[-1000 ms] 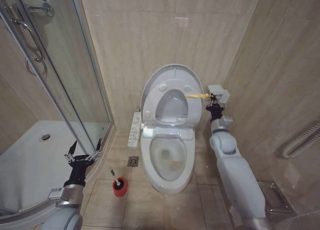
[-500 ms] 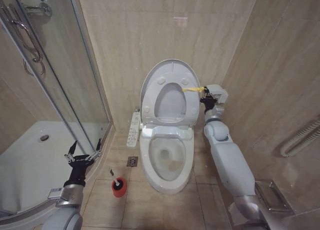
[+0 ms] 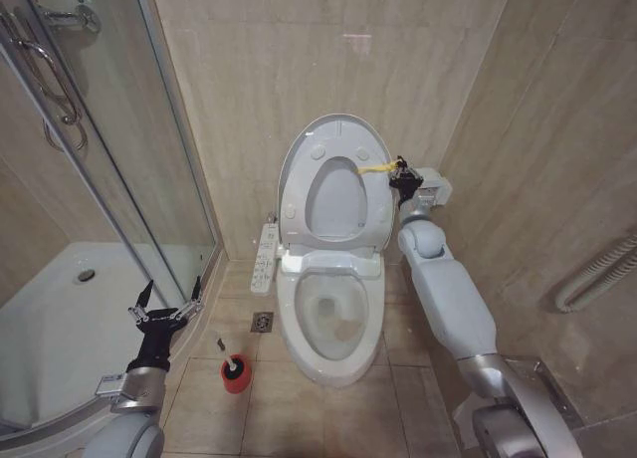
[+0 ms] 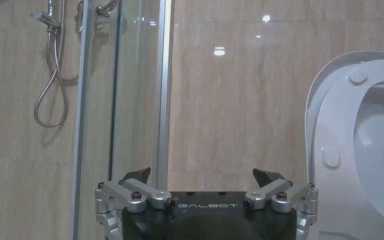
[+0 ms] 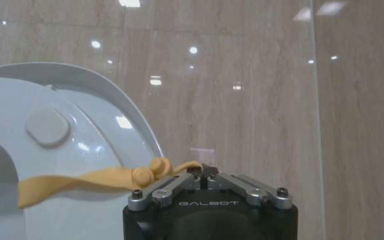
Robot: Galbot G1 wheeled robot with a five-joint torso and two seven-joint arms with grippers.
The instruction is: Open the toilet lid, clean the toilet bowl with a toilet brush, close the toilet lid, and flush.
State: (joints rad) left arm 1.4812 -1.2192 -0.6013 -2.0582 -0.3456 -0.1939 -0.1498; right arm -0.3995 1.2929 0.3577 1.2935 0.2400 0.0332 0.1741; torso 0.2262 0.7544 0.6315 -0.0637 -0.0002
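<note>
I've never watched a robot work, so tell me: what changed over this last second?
The right tool, shut on the yellow tie, moved toward the wall, pushing the toilet lid more upright. The left tool stayed open by the shower door; the toilet brush stayed on the floor.

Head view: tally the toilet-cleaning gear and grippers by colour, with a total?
White: 3 – toilet lid, seat, toilet bowl
Red: 1 – brush holder, with the toilet brush standing in it
Yellow: 1 – tie, pinched by the right gripper
Black: 2 – right gripper, left gripper (open, idle by the shower)
Total: 7
</note>
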